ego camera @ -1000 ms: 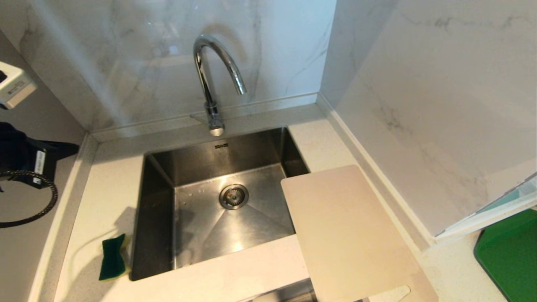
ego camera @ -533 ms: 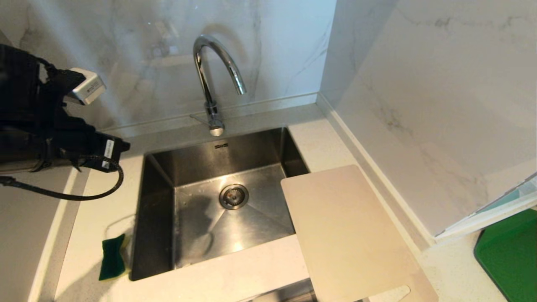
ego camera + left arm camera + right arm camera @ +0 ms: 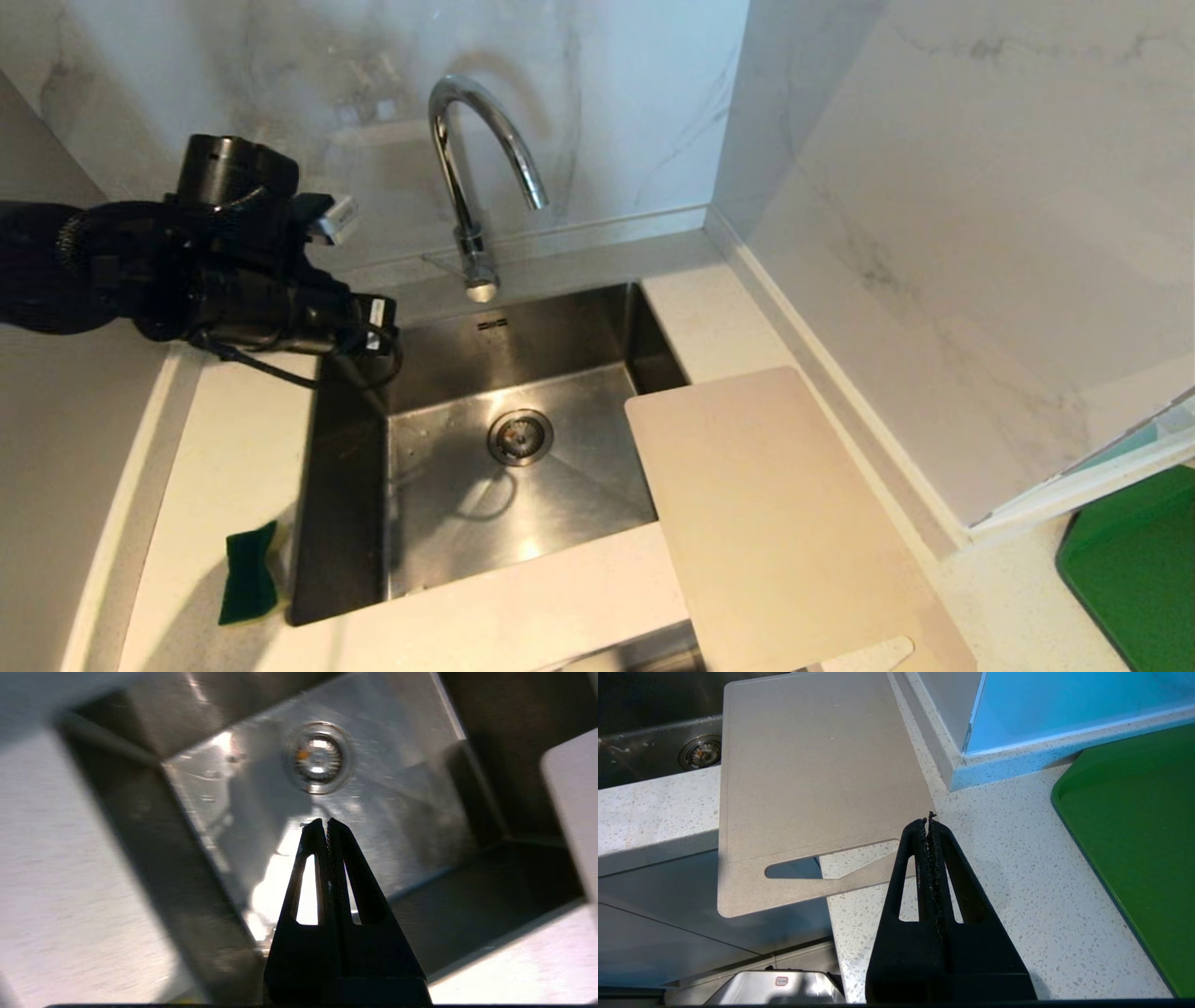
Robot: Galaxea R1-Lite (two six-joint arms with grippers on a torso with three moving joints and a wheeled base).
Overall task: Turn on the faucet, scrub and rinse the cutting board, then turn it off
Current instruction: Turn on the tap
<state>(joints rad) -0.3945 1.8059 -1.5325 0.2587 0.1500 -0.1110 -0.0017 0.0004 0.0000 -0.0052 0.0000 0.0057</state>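
**Left arm over the back-left corner of a steel sink, both claws closed and empty**

Head view: The left gripper point(image 3: 359, 322) hangs at the end of a black arm that reaches in from the left, well over the worktop, above the sink's point(image 3: 355, 523) back-left corner. Its fingers cannot be made out from here. The faucet point(image 3: 471, 177), a tall chrome gooseneck with a curved spout, stands behind the sink against a white marble wall, well apart from the gripper. No water shows at the spout. The cutting board point(image 3: 775, 523), thin, pale beige, with rounded corners, lies flat on the speckled worktop point(image 3: 233, 439) to the right, one corner overhanging the basin. A green sponge point(image 3: 248, 583) sits by the sink's front-left edge. A dark green mat point(image 3: 1134, 569) lies at far right.

Left wrist view: The left gripper point(image 3: 326, 823) has its two black fingers pressed together, holding nothing, pointing down into the brushed-steel basin near the round drain point(image 3: 318, 758).

Right wrist view: The right gripper point(image 3: 928, 821) has its fingers together and empty, above the worktop just beside the board's handle end. The board's point(image 3: 817, 774) tapered slot end juts past the counter's front edge. The mat point(image 3: 1139, 826) lies on the gripper's other side.
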